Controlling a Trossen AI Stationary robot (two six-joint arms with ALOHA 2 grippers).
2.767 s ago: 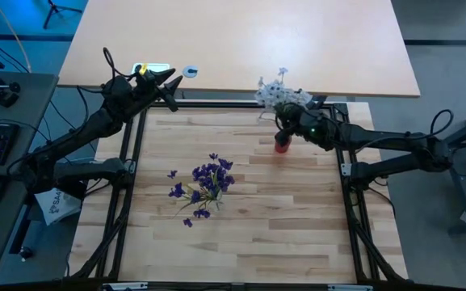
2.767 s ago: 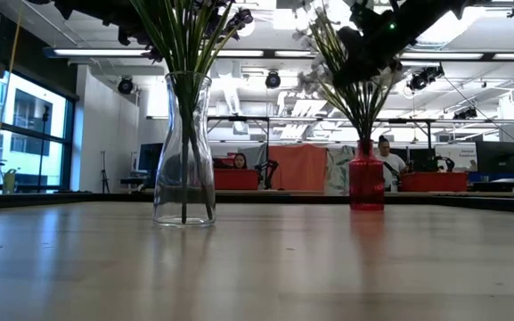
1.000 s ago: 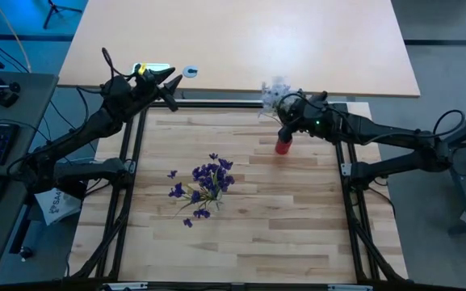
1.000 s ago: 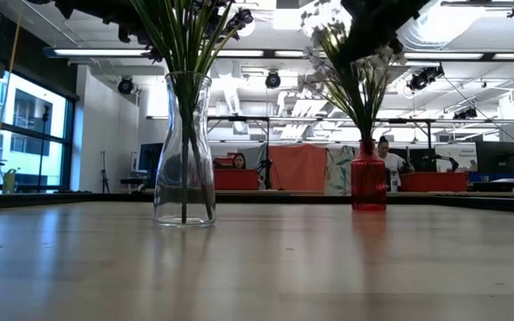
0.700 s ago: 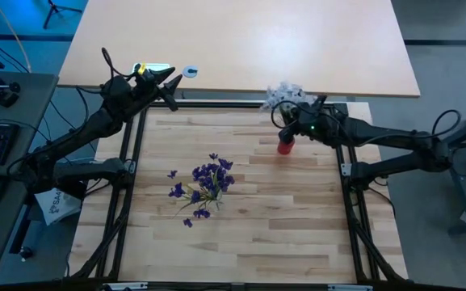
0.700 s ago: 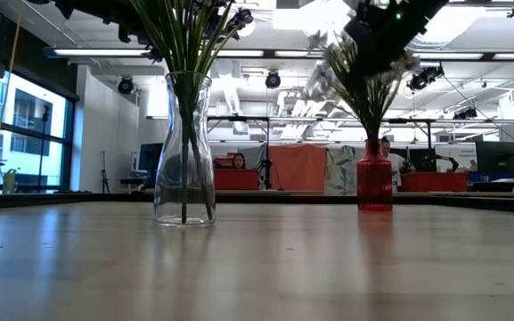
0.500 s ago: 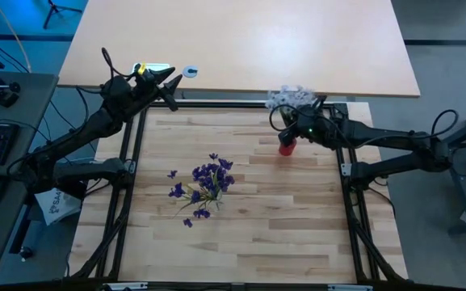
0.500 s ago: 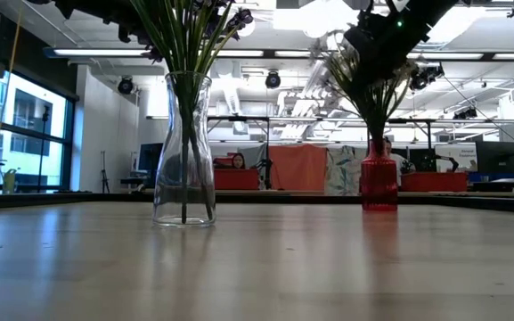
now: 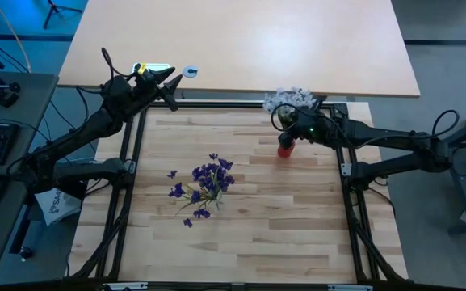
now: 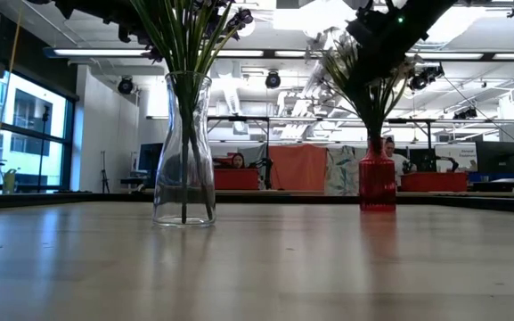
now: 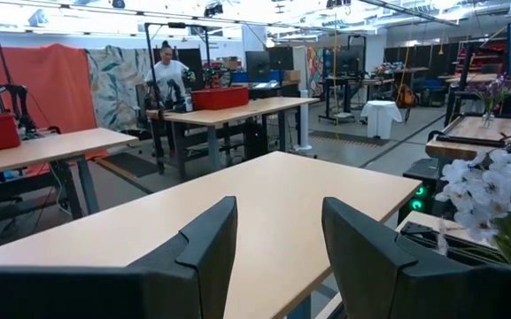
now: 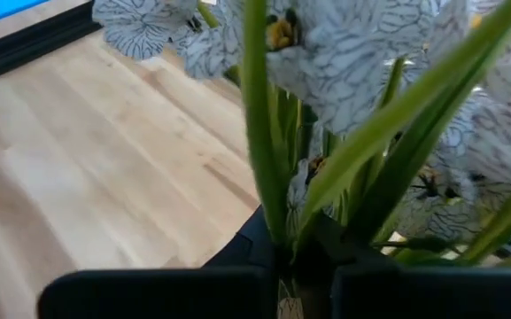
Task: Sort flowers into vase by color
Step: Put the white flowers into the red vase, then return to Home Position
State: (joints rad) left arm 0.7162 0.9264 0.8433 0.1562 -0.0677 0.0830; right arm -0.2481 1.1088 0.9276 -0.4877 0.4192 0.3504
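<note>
Altogether two vases stand on the table [image 9: 241,242], each with one bunch of flowers, and there are two arms. At the upper left of the high view the left gripper [image 9: 166,84] waits off the back corner of the table; its wrist view shows its fingers [image 11: 204,257] parted with nothing between them. Left of centre lies the purple bunch [image 9: 203,186]; seen from straight above, its vase is hidden under the blossoms. The low view alone shows that clear vase [image 10: 184,152], upright at centre left, green stems [image 10: 183,36] rising from it. At upper right of centre in the high view stands the red vase [image 9: 285,149], with the white flowers [image 9: 289,99] above it and the right gripper [image 9: 295,128] over its neck. In the low view the red vase [image 10: 377,183] stands upright at right of centre, stems fanning up into the dark gripper at the top edge. The right wrist view shows what no other does: white, veined petals [image 12: 352,62] and green stems pressed between its two dark fingers [image 12: 162,292], which are closed on them.
</note>
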